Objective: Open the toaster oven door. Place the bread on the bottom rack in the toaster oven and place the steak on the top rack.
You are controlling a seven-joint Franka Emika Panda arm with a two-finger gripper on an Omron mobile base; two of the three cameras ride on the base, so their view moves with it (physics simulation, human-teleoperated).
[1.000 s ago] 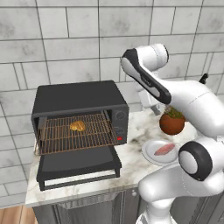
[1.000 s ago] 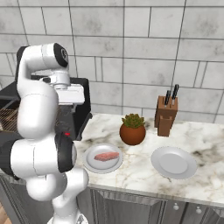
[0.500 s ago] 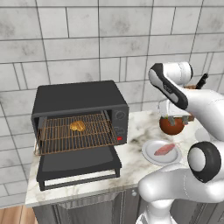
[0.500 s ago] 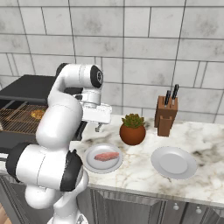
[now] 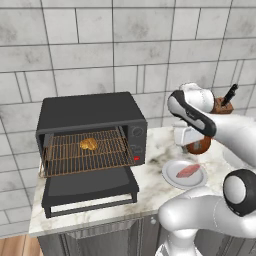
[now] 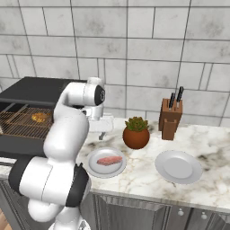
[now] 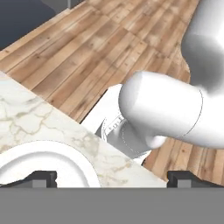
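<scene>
Your pincer (image 6: 104, 133) hangs released and empty above the tabletop (image 6: 143, 175), just beside the toaster oven (image 5: 90, 117). The steak (image 6: 109, 160) lies on its plate (image 6: 95, 167) directly below and slightly forward, long axis crosswise. The bread (image 5: 88, 144) sits on an oven rack.

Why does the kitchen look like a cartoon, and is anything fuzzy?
Left base view: flat, even rendered light, the toaster oven sharp. Right base view: soft shadows under the steak's plate, no glare. Hand view: the counter looks coarse and slightly blurry up close.
</scene>
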